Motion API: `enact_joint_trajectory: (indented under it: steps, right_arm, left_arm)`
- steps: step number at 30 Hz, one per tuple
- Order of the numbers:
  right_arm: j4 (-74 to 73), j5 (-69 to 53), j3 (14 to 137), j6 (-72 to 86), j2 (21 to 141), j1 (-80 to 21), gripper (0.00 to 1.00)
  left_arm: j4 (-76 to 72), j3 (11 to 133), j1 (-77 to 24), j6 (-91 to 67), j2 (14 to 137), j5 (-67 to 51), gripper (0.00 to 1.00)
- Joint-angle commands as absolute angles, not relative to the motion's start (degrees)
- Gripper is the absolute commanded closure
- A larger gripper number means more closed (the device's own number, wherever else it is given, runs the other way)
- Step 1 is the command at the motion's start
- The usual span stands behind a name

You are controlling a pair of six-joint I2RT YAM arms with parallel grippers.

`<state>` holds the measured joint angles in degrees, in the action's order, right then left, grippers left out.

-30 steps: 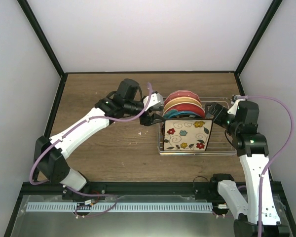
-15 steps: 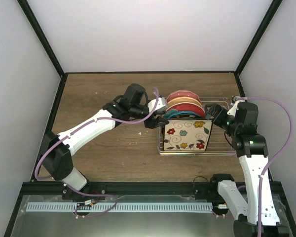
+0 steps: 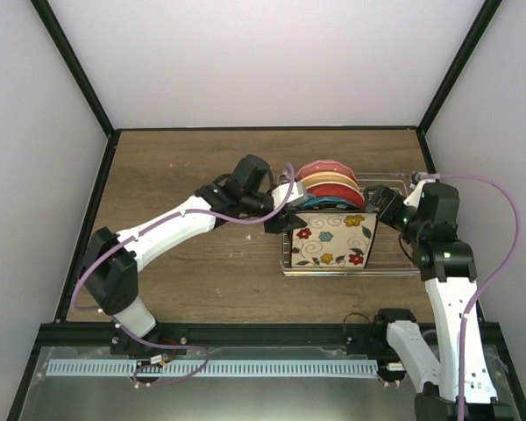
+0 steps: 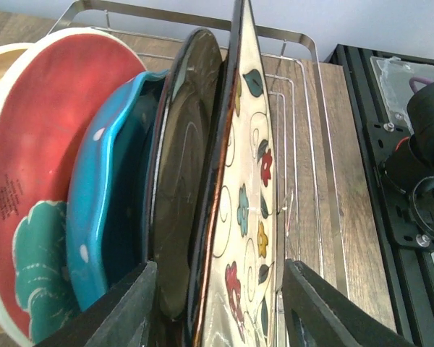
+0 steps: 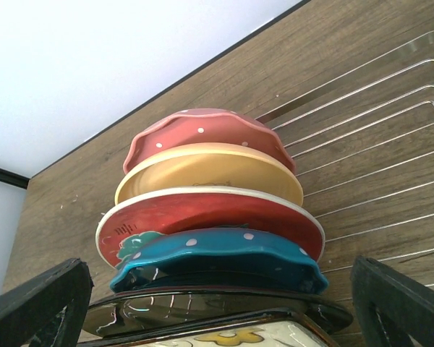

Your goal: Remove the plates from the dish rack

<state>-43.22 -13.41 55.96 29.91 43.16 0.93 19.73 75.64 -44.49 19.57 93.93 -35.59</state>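
Wooden tabletop (image 3: 175,167): left gripper (image 4: 217,307) advanced toward three o'clock, parted astride square cream floral plate (image 4: 249,217); right gripper (image 3: 377,198) spread; six plates (image 5: 210,217), one silver wire rack (image 3: 394,259).

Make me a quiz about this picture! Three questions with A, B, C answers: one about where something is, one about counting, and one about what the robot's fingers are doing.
1. Where are the plates?
A. Flat on the table.
B. Stacked on the floor.
C. Standing on edge in the dish rack.

2. How many plates are there?
A. Six.
B. Three.
C. Nine.

3. What are the right fingers doing?
A. Squeezing a plate.
B. Standing wide open, holding nothing.
C. Carrying a cup.

Answers:
1 C, the plates stand upright inside the wire rack.
2 A, the right wrist view shows six rims, one behind another.
3 B, both fingers sit far apart at the picture's corners, touching no plate.
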Motion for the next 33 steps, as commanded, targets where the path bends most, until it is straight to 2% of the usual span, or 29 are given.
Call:
enact_joint_trajectory:
  steps: [1,10,24,33]
  right_arm:
    - [-43.5,-13.4,55.4,30.4,42.0,0.5,0.0]
    - [-44.2,-13.3,54.5,31.0,41.1,0.5,0.0]
    - [-46.1,-12.4,54.8,31.4,39.6,0.5,0.0]
    - [-47.6,-11.7,54.8,32.3,37.9,0.5,0.0]
  left_arm:
    - [18.6,76.8,-45.6,20.0,94.8,-36.4,0.55]
    - [18.4,76.4,-46.5,20.0,95.2,-36.5,0.66]
    - [15.0,75.3,-47.9,19.6,97.9,-35.9,0.72]
    - [13.9,75.1,-47.9,19.4,98.3,-34.9,0.96]
